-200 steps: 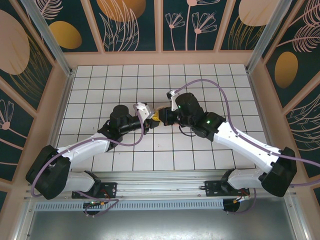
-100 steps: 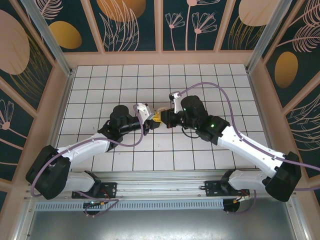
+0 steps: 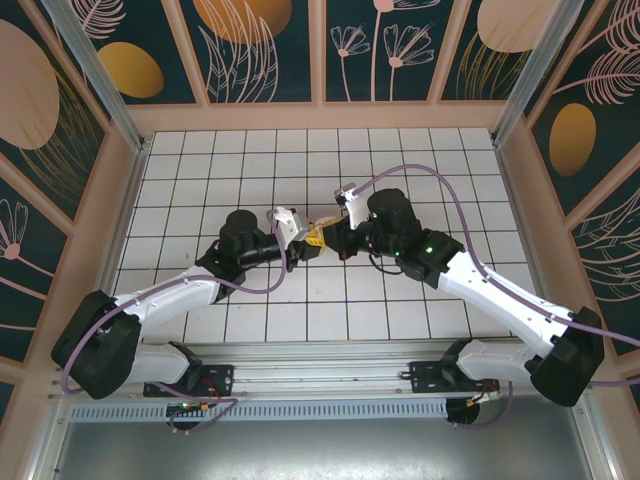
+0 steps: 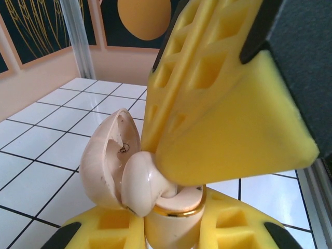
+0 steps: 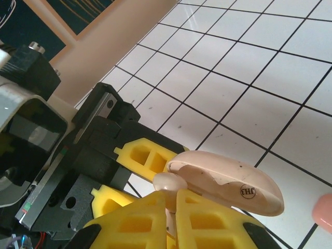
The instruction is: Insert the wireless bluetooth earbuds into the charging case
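In the middle of the overhead view the two arms are meeting nose to nose above the white tiled surface (image 3: 200, 180). The left arm (image 3: 180, 290) is staying put, while over the last second the right arm (image 3: 470, 275) has been turning its gripper almost on the spot, its elbow swinging out toward the lower right, and the small gap between the wrists is not closing. The left jaws are pinching the gold-rimmed base of the charging case (image 4: 111, 161), holding it off the surface with its lid hanging open to the left. The right jaws are pressed together on one pale earbud (image 4: 139, 181), which is now sitting right at the mouth of the case, touching the rim. To my eye it is being pushed home but is not seated yet. A pink blob (image 5: 324, 210) is lying on the tiles at the lower right; I cannot tell what it is.
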